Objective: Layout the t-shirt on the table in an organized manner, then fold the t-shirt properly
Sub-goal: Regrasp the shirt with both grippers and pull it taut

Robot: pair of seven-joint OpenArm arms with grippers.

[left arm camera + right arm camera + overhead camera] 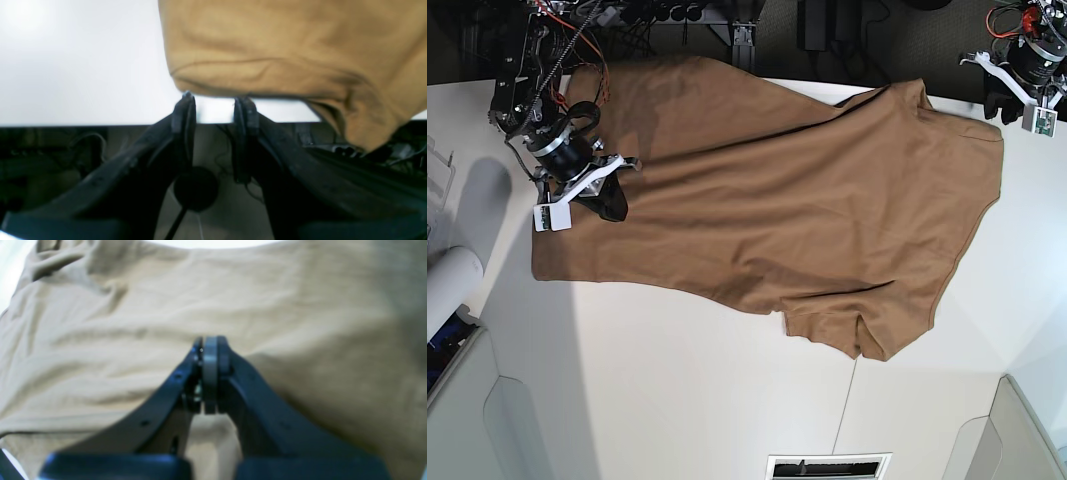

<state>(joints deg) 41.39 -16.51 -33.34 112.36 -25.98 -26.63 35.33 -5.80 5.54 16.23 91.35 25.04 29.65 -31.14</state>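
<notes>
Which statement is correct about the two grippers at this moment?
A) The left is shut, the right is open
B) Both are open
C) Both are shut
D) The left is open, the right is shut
D: the left gripper shows a clear gap between its fingertips near the t-shirt edge, while the right gripper has its jaws pressed together over the cloth.

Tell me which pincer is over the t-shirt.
The right pincer, shut, over the t-shirt; the left pincer is open at its edge.
</notes>
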